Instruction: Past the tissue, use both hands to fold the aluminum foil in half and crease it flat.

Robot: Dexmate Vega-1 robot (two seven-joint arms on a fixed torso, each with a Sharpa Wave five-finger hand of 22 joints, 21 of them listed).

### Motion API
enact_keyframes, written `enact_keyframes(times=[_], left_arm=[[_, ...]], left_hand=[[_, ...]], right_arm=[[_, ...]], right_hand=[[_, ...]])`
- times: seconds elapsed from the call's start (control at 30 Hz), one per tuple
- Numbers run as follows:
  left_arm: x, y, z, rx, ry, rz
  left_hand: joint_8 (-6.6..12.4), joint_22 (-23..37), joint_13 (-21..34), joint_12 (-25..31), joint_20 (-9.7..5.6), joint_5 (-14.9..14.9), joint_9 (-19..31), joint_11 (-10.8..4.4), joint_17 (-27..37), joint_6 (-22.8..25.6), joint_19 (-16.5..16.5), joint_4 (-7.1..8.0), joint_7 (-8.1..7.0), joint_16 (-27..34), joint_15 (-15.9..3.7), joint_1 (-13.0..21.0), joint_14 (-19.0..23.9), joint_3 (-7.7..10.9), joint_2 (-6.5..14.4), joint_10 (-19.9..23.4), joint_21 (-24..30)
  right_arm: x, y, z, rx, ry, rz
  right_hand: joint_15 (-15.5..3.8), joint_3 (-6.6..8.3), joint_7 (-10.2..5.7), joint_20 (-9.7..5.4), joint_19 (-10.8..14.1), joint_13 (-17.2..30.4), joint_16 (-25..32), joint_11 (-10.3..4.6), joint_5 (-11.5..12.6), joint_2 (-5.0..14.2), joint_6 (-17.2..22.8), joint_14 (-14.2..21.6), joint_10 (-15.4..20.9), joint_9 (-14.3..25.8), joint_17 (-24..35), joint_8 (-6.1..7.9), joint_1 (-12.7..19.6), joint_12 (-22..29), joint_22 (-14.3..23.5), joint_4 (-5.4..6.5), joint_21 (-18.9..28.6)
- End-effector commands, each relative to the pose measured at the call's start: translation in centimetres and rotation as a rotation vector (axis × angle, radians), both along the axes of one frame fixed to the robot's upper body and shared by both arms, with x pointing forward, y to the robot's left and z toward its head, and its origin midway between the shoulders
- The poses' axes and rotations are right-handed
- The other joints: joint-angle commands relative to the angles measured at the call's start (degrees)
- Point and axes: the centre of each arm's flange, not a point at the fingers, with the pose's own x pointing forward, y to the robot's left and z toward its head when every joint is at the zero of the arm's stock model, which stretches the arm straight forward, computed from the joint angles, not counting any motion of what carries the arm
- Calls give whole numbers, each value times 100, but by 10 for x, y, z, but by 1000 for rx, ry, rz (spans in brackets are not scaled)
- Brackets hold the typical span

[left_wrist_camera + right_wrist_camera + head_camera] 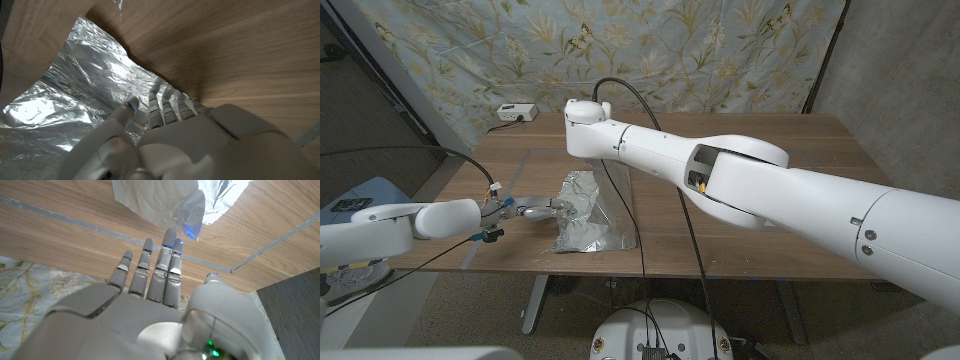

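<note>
In the head view the aluminum foil [583, 212] lies crumpled on the wooden table [760, 225], with the left hand [525, 210] touching its left edge and the right arm reaching over its far side. In the left wrist view the left hand [170, 130] has its fingers [167, 102] extended and open at the foil's [80, 95] edge, not pinching it. In the right wrist view the right hand [150, 287] hangs with fingers [162, 262] straight, close together and holding nothing, their tips near the foil [200, 205] and a tissue [150, 197] that touches the foil.

Arms [790, 195] — glossy white rounded shells, black cable [665, 150] along the right, small screws near its elbow. Hands [150, 275] — grey segmented fingers [167, 102], one fingertip lit blue.
</note>
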Motion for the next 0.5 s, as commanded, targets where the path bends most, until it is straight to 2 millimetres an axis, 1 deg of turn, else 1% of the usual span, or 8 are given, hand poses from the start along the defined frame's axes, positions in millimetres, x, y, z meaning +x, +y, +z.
enact_keyframes(times=[0.03, 0.2, 0.5], left_arm=[[0, 0, 0, 4, -6, 0], [-2, 0, 1, 7, -10, -6], [-3, 0, 1, 8, -10, -1]], left_hand=[[36, 27, 12, 42, -2, 21, 26, 32, 25, 16, -16, -43, -4, 23, 6, 69, 47, 8, -10, 33, 43], [34, 27, 12, 43, -1, 24, 26, 37, 25, 10, -17, -58, -8, 24, 9, 86, 48, 8, -11, 34, 42], [33, 27, 12, 44, -1, 28, 27, 39, 26, 7, -16, -82, -16, 26, 5, 113, 51, 5, -12, 36, 41]], right_arm=[[7, 2, -3, 55, 37, 32], [12, 0, -8, 93, 65, 41], [16, -8, -18, 126, 83, 46]], right_hand=[[76, -9, 47, -16, -25, 16, -27, 75, 76, 21, -65, 2, -50, -2, -12, 10, -123, -17, 27, 92, 7], [80, 3, 40, -18, -30, 17, -45, 64, 96, 39, -95, -10, -66, -4, -21, 8, -124, -23, 27, 86, 6], [76, 25, 22, -21, -36, 26, -70, 53, 130, 62, -139, -21, -111, -8, -31, 11, -126, -36, 26, 72, 6]])
